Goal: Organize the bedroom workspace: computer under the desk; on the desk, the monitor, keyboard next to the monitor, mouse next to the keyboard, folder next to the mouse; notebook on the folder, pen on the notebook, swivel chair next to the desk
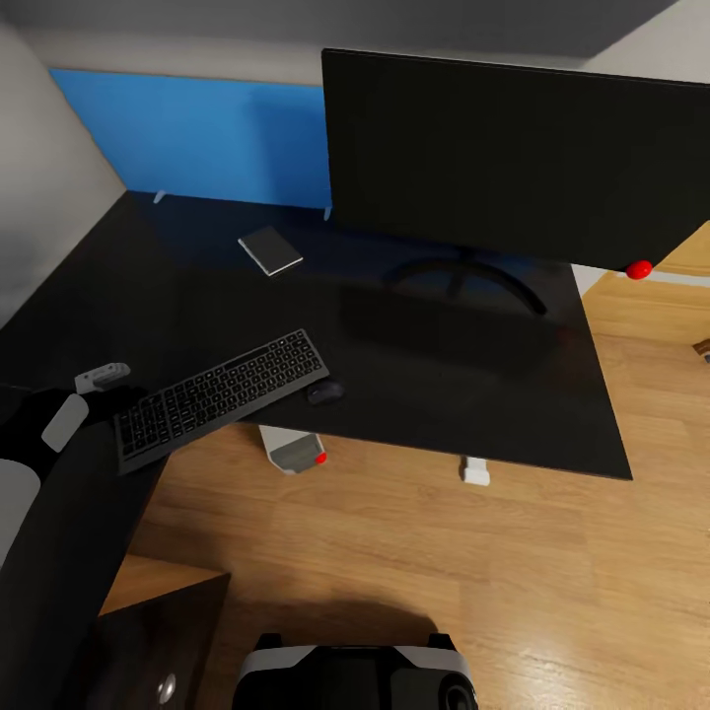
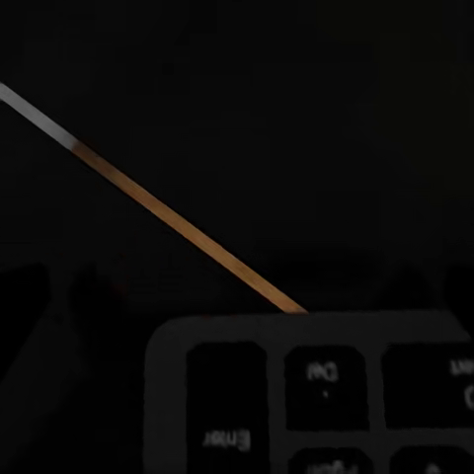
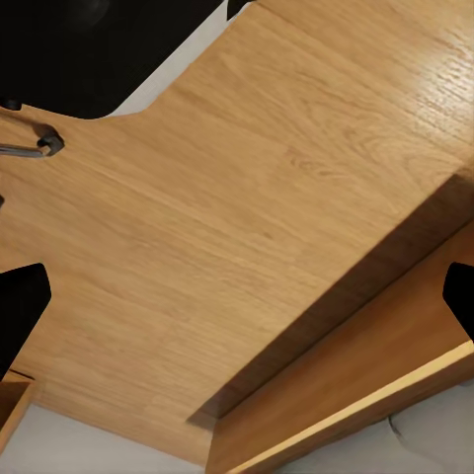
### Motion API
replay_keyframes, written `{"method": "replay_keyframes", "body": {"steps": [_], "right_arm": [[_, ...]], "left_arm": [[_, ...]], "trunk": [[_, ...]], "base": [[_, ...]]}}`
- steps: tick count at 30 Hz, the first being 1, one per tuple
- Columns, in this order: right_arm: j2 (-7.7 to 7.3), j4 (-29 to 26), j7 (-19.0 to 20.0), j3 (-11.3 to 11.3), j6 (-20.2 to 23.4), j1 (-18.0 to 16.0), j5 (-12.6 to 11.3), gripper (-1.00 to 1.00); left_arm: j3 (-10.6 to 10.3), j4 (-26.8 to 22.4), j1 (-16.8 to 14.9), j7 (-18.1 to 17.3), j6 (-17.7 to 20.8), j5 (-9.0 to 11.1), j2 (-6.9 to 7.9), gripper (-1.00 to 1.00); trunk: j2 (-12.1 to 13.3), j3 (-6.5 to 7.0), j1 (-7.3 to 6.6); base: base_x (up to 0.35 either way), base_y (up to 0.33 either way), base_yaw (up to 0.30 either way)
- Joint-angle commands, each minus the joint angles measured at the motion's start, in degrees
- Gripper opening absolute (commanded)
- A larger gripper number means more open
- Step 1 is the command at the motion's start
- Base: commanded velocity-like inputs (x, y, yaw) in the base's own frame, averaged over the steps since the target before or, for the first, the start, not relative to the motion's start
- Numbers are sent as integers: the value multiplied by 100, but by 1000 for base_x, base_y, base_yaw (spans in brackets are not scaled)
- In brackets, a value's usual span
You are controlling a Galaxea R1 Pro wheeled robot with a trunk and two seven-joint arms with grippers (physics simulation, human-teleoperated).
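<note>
The black desk point(image 1: 473, 394) with its blue back panel carries the monitor point(image 1: 513, 148) at the right, red dot at its lower corner. The dark grey keyboard point(image 1: 222, 394) lies slanted at the desk's front edge, partly past it. The dark mouse point(image 1: 325, 392) rests right at its right end. A dark notebook point(image 1: 270, 250) lies farther back. The computer point(image 1: 296, 454) stands under the desk. My left gripper point(image 1: 104, 385) is at the keyboard's left end; the left wrist view is dark, with the keyboard point(image 2: 316, 395) very close. My right gripper point(image 3: 237, 306) hangs open over the wood floor.
A white desk leg point(image 1: 475, 471) stands on the wood floor point(image 1: 414, 562). A dark drawer unit point(image 1: 168, 631) with a round knob sits at the lower left. A chrome leg with a black caster point(image 3: 35, 146) and a wooden furniture edge point(image 3: 375, 395) lie near my right gripper.
</note>
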Motion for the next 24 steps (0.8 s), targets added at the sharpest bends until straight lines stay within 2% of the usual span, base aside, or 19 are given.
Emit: {"method": "replay_keyframes", "body": {"steps": [1,24], "right_arm": [[-7,-8,10,29,-11,2,-61,100],[-11,-8,10,29,-11,2,-61,100]], "left_arm": [[-36,-8,-2,34,20,58,7,100],[-36,-8,-2,27,29,63,7,100]], "trunk": [[-9,-7,3],[-9,-7,3]], "base": [[-12,-3,0],[-27,-12,0]]}}
